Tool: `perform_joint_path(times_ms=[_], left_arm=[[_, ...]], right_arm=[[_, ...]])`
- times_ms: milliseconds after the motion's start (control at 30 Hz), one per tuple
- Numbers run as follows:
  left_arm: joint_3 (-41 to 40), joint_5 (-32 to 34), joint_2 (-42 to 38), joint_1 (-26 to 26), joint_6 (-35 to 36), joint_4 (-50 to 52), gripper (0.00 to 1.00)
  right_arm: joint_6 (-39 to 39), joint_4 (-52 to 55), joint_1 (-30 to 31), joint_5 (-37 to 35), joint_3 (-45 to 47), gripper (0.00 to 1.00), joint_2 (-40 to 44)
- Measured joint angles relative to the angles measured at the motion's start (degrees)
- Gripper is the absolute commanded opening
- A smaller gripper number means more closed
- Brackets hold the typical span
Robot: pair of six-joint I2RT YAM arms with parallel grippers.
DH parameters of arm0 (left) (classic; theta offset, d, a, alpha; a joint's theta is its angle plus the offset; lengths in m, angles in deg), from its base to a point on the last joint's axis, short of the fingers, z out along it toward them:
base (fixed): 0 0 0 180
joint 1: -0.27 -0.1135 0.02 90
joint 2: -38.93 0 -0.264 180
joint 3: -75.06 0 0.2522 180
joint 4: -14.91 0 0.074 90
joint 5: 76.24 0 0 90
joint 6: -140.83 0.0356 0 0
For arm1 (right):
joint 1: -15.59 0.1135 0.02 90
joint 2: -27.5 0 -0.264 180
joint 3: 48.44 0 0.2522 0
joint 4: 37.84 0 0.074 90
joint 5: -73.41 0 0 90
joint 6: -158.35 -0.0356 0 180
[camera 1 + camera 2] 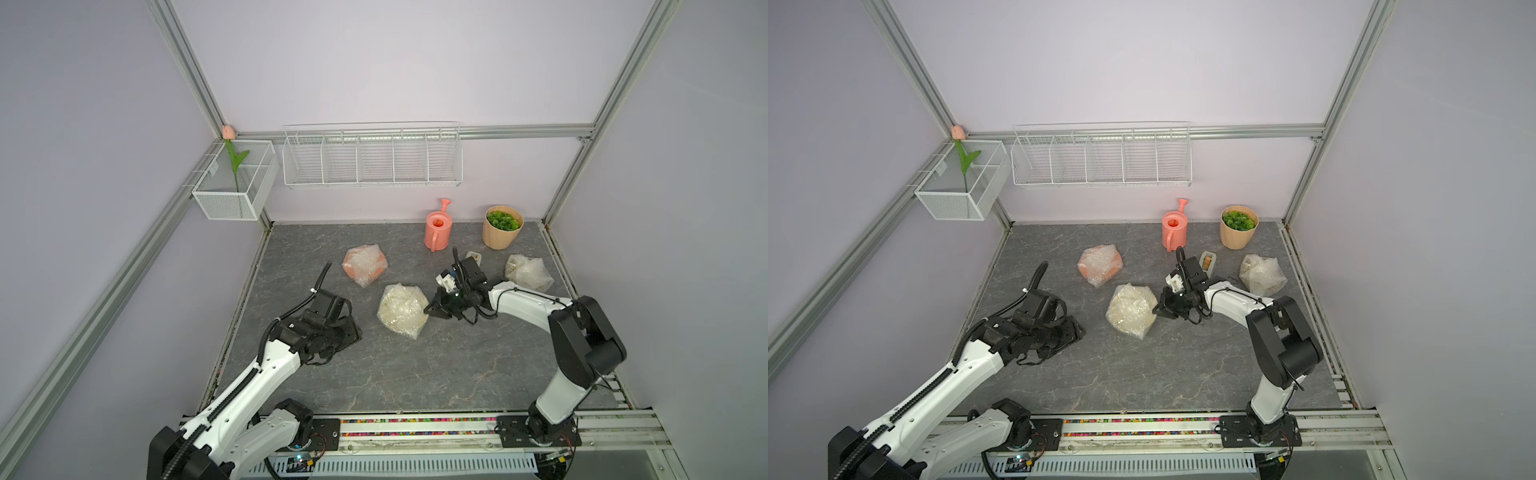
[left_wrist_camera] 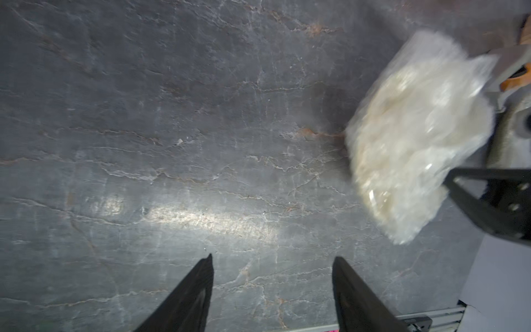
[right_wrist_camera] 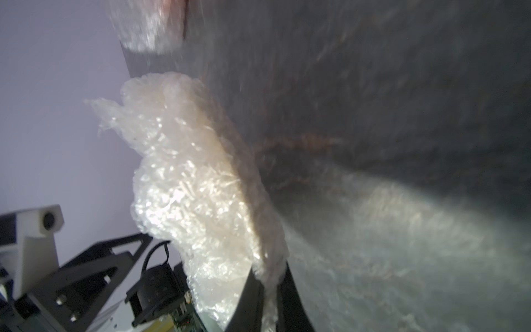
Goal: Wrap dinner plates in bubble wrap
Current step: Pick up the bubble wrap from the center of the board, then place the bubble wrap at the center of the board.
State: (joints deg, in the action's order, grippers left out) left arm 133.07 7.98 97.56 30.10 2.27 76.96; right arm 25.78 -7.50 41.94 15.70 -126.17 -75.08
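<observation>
Three bubble-wrap bundles lie on the grey table. The far-left one [image 1: 365, 264] [image 1: 1099, 264] shows an orange plate through the wrap. The right one [image 1: 528, 272] shows something yellowish. The middle bundle [image 1: 402, 309] [image 1: 1131, 309] [image 2: 416, 138] looks cream; its plate is hidden by the bubble wrap [image 3: 195, 186]. My right gripper [image 1: 430, 309] [image 1: 1156, 309] [image 3: 268, 284] is shut on that bundle's right edge, with wrap pinched between its fingers. My left gripper [image 1: 353, 328] [image 1: 1077, 328] [image 2: 273, 258] hangs open over bare table left of that bundle, holding nothing.
A pink watering can [image 1: 438, 230] and a potted plant [image 1: 501, 226] stand at the back. A small tape dispenser [image 1: 473, 255] lies behind my right wrist. A wire rack [image 1: 372, 158] and a mesh basket [image 1: 235, 183] hang on the walls.
</observation>
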Motion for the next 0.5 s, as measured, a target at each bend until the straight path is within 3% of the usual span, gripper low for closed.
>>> perform_joint_path(times_ms=[100, 233, 367, 500], left_arm=[[0.2, 0.6, 2.6, -0.3, 2.1, -0.3, 0.76], [1.1, 1.7, 5.7, -0.8, 4.0, -1.1, 0.86], [2.3, 3.5, 8.2, -1.4, 5.3, -1.5, 0.93], [3.3, 6.2, 10.9, -3.0, 7.0, -2.1, 0.98]], right_arm=[[1.4, 2.2, -2.9, -1.4, -8.2, 0.14, -7.1], [3.8, 6.1, -4.7, -4.6, -17.2, 0.33, -13.9], [6.6, 10.3, -6.0, -8.5, -20.0, 0.55, -13.8], [10.5, 15.2, -7.8, -14.6, -19.3, 0.92, -8.8]])
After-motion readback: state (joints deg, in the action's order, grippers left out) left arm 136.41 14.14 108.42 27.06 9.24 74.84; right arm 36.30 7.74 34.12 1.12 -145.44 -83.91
